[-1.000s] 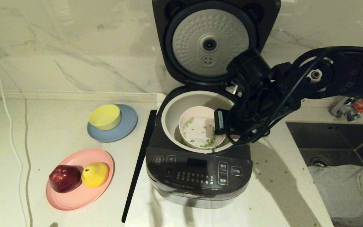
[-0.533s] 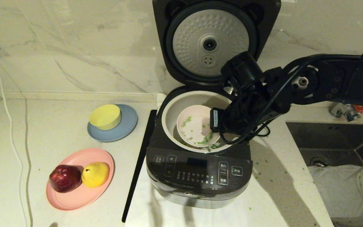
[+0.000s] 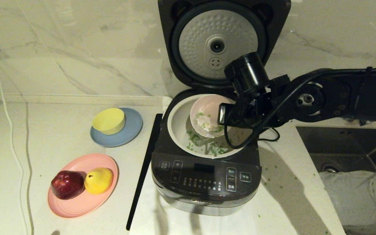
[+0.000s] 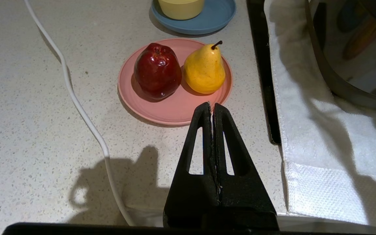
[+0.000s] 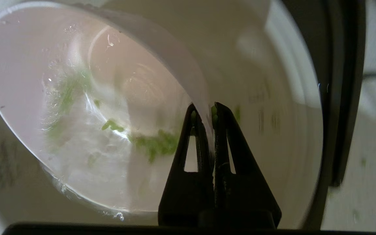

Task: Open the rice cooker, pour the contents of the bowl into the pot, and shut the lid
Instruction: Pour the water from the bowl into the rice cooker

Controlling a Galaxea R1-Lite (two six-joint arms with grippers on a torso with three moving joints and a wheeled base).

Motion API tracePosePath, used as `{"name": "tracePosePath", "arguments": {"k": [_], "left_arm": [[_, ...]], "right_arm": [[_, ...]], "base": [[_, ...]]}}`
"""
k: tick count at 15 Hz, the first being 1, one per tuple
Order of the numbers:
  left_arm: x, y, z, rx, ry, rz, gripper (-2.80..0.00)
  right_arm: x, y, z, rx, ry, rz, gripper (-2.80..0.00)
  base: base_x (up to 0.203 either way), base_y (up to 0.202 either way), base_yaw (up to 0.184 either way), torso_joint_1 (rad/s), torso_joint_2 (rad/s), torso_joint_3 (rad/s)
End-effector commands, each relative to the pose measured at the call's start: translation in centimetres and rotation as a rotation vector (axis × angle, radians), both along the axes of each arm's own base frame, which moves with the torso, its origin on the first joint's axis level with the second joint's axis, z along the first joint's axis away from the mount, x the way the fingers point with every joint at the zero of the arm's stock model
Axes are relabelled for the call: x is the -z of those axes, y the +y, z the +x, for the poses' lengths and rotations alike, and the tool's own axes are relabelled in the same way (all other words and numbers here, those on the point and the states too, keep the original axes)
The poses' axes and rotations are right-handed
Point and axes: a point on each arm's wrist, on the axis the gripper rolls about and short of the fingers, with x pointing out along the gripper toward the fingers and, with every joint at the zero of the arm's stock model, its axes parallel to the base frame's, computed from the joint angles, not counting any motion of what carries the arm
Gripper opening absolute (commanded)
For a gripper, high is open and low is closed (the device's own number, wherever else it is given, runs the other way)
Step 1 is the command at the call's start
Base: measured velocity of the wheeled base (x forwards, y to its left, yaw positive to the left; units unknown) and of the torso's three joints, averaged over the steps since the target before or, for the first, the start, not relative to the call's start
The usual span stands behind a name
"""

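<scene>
The rice cooker (image 3: 204, 182) stands in the middle of the counter with its lid (image 3: 217, 42) swung up, dimpled silver disc facing me. The cream-white pot (image 3: 175, 120) sits inside. My right gripper (image 5: 207, 112) is shut on the rim of the pale pink bowl (image 3: 206, 112), which hangs steeply tilted over the pot. Green contents (image 3: 207, 148) lie scattered on the pot's floor, and some green bits (image 5: 155, 143) still cling inside the bowl (image 5: 77, 98). My left gripper (image 4: 211, 106) is shut and empty, parked above the counter near the pink plate.
A yellow bowl (image 3: 108, 120) sits on a blue plate left of the cooker. A pink plate (image 3: 77, 202) holds an apple and a pear. A black strip (image 3: 142, 169) lies along the cooker's left side. A sink (image 3: 348, 147) is at the right. A white cable (image 3: 11, 147) crosses the counter.
My right gripper has lifted the bowl towards the back of the pot and tipped it steeply. Green bits have fallen out of it onto the pot's floor.
</scene>
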Motion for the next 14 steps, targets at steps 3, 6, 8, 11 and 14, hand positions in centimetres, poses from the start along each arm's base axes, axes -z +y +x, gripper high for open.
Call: {"name": "tracePosePath", "arguments": {"k": [3, 6, 8, 11, 14], "left_arm": [[0.2, 0.0, 0.1, 0.001, 0.008, 0.000, -2.80], [0.2, 0.0, 0.1, 0.000, 0.008, 0.000, -2.80], [0.2, 0.0, 0.1, 0.001, 0.008, 0.000, -2.80], [0.2, 0.0, 0.1, 0.000, 0.008, 0.000, -2.80], [0.2, 0.0, 0.1, 0.000, 0.008, 0.000, -2.80]], "right_arm": [[1.4, 0.5, 0.2, 0.019, -0.153, -0.008, -2.80], [2.2, 0.6, 0.4, 0.040, -0.246, -0.034, -2.80], [3.2, 0.5, 0.4, 0.050, -0.335, -0.034, -2.80], [3.9, 0.4, 0.2, 0.055, -0.412, -0.058, -2.80], [4.0, 0.3, 0.0, 0.064, -0.517, -0.064, -2.80]], "base": [[0.000, 0.000, 0.000, 0.000, 0.00, 0.000], [0.000, 0.000, 0.000, 0.000, 0.00, 0.000], [0.000, 0.000, 0.000, 0.000, 0.00, 0.000], [0.000, 0.000, 0.000, 0.000, 0.00, 0.000], [0.000, 0.000, 0.000, 0.000, 0.00, 0.000]]}}
